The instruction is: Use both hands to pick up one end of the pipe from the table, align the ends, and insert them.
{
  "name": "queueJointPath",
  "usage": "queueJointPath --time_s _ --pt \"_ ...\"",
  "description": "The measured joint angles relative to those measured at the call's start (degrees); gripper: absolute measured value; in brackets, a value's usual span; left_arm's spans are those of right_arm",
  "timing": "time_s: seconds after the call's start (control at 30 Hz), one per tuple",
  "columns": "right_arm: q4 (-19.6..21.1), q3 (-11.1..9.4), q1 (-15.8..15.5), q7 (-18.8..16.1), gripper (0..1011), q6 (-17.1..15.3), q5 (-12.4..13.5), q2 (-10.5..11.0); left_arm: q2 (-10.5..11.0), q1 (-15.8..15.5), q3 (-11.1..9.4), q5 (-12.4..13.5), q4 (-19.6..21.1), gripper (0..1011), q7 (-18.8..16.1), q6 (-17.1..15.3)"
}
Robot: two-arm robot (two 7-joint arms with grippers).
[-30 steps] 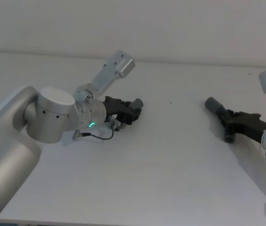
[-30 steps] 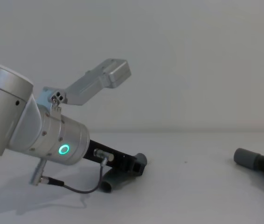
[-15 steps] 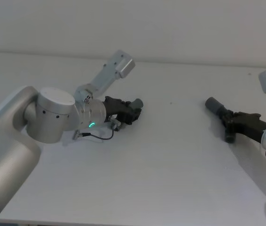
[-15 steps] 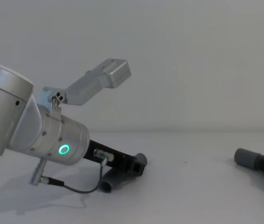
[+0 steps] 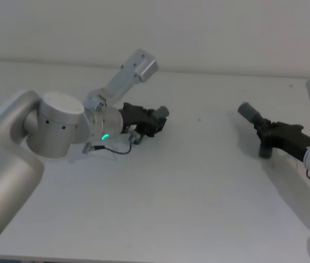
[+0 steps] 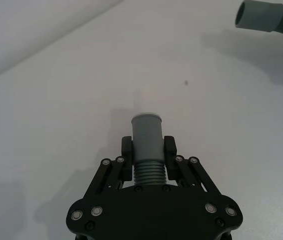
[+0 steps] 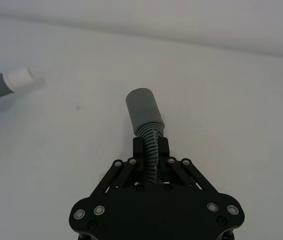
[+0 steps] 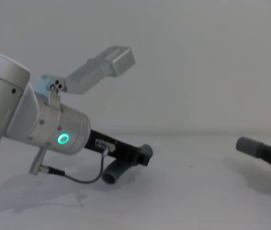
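The left piece [image 6: 148,172] is clamped in my left claw [image 6: 148,150], the fingers [image 6: 127,151] squeezed against the smooth left cuff [image 6: 146,131]. That cuff juts out past my fingertips with a white stub [image 7: 19,79] at its mouth. In the chest view the piece's other end curves down below the claw toward the table [image 5: 188,192]; I cannot tell whether it touches. The right piece [image 7: 150,137] is pinched in my right claw [image 7: 150,148], which is closed on the ribs. The right cuff [image 7: 143,112] stands clear ahead of the claw, tilted up off the table with its shadow beneath. The two pieces are well apart, mine on the left at the left side of the table and the other at the right side. The two cuffs point roughly toward each other across the bare white surface between them, neither end touching the other.
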State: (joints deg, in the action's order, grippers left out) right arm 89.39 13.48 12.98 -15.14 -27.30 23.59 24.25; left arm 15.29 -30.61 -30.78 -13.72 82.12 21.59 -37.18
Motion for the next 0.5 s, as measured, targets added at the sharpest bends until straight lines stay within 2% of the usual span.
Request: queueJointPath --time_s 0.3,0.5 --pt "0.9 -1.4 -0.3 -0.2 156 5.1 0.9 -0.5 1.3 -1.8 -0.4 0.0 1.3 354 3.1 1.5" --pt "1.3 -2.4 -0.2 -2.1 156 8.9 2.1 -0.1 2.6 -3.1 -1.1 -0.1 2.3 354 5.6 2.4"
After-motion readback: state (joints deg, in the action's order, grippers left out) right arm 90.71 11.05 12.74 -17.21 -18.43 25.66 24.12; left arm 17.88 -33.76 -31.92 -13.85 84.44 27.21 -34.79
